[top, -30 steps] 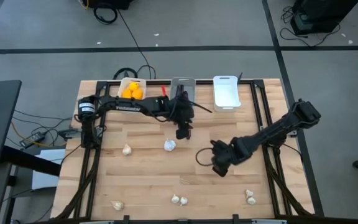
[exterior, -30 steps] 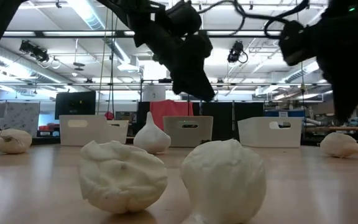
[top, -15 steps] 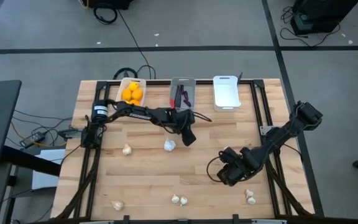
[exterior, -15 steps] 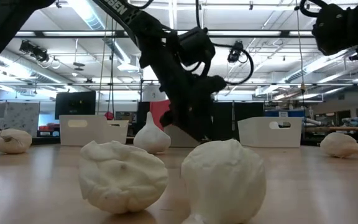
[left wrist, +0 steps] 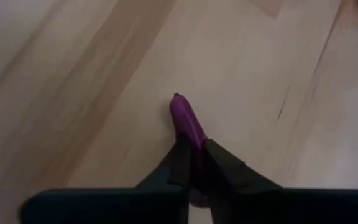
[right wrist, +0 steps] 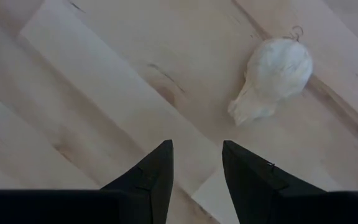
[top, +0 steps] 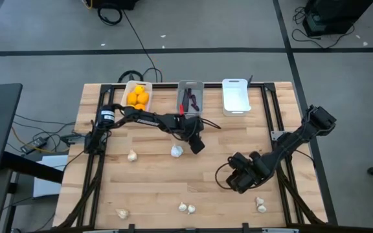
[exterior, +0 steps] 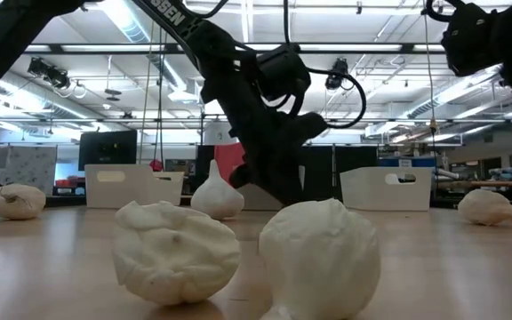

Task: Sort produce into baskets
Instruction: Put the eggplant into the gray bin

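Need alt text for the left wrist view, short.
The left gripper is shut on a small purple produce piece, whose tip sticks out past the two dark fingers. Below it lies bare, light wooden table; no basket shows in this view, just the edge of a whitish bulb in the top right corner.

Purple piece [left wrist: 187, 122] between black fingers [left wrist: 178, 163]; whitish bulb [right wrist: 272, 78] on pale striped wood table [top: 154, 181]; orange fruits [top: 137, 97] in a white bin [top: 127, 88].
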{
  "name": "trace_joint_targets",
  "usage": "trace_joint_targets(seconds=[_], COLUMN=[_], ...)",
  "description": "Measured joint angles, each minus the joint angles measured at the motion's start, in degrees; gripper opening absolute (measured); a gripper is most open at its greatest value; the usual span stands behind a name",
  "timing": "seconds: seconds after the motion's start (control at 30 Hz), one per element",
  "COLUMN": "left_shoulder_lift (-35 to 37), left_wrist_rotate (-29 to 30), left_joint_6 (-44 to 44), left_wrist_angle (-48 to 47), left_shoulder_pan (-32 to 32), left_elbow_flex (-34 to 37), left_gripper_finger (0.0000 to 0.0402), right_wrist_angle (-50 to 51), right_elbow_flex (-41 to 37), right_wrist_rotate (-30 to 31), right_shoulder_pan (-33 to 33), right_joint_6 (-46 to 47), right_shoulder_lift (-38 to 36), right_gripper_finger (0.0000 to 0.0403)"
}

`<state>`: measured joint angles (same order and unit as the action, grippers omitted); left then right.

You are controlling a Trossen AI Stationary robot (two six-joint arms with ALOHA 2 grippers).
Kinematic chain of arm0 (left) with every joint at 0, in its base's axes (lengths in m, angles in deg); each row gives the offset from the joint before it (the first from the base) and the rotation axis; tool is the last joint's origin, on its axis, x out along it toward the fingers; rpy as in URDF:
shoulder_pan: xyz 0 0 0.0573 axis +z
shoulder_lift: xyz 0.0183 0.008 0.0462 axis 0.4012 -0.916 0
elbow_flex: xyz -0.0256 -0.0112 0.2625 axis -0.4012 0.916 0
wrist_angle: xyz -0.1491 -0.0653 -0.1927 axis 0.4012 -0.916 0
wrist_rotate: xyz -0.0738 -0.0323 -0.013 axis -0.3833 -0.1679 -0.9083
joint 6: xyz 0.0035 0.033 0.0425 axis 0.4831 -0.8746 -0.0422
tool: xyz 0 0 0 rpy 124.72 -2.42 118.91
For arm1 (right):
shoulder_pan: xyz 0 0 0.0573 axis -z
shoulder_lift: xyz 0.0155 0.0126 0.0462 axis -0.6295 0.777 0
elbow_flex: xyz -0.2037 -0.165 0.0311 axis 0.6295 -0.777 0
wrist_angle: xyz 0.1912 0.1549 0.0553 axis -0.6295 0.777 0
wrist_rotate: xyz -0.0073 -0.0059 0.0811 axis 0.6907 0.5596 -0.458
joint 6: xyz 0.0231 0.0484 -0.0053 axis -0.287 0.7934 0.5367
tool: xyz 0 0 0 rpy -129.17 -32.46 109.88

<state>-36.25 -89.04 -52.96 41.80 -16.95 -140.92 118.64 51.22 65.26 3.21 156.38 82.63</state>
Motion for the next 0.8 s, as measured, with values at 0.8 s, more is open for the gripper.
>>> trace_joint_targets(seconds=[0.8], left_shoulder_lift=[5.60], left_wrist_rotate=[-0.74], left_joint_6=[-15.57], left_wrist_angle=[-23.93], left_shoulder_pan=[10.31], left_elbow_flex=[-21.20], left_gripper_finger=[0.0018], right_wrist_angle=[0.05], right_elbow_flex=[0.00], right_wrist_rotate=[3.17], right_shoulder_pan=[1.48], right_joint_6=[3.06], right_shoulder_lift=[0.00], right_gripper_finger=[0.0149])
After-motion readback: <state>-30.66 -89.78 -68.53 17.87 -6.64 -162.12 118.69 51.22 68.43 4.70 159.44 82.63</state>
